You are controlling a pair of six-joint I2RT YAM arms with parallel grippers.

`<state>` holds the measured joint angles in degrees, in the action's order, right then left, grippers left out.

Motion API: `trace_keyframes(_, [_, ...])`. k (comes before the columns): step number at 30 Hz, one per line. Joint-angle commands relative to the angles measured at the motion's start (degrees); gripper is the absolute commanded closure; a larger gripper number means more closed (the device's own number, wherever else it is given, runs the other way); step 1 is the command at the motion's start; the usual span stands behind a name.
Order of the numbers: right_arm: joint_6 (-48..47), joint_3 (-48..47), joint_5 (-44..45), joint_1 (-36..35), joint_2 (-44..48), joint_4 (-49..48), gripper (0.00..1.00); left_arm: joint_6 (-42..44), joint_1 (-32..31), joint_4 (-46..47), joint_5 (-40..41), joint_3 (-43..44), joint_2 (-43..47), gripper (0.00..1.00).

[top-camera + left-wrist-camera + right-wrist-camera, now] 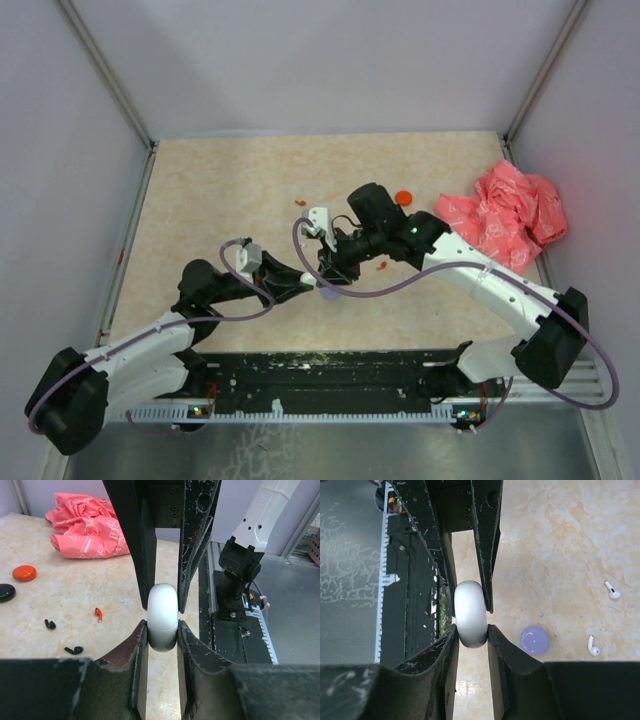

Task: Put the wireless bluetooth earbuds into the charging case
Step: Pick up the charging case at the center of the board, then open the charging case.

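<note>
Left gripper [163,632]: clamped on the lower half of the white charging case [163,605], which stands on edge. Right gripper [471,632]: clamped on the same case from the opposite end.

The earbuds lie loose on the table [220,190]. In the left wrist view, the red earbud [98,614] and two black earbuds [49,624] sit at 9 o'clock of the case. In the right wrist view, two white earbuds [612,590] sit at 3 o'clock and a lilac disc [534,640] at 4 o'clock. From overhead, the pink bag [505,215] lies at 2 o'clock of the grippers.
</note>
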<state>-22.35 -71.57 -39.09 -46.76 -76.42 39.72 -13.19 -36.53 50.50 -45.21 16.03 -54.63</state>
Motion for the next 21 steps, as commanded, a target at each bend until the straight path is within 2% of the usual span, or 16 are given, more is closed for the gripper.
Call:
trace_keyframes(1, [2.6, 0.5, 0.5, -0.3, 3.5, -8.3, 0.70, 1.9, -0.1, -0.6, -0.7, -0.7, 1.3, 1.00])
trace_keyframes(21, [12.8, 4.3, 5.2, 3.5, 5.3, -15.6, 0.65, 8.1, -0.2, -6.2, -3.8, -1.3, 4.0, 1.00])
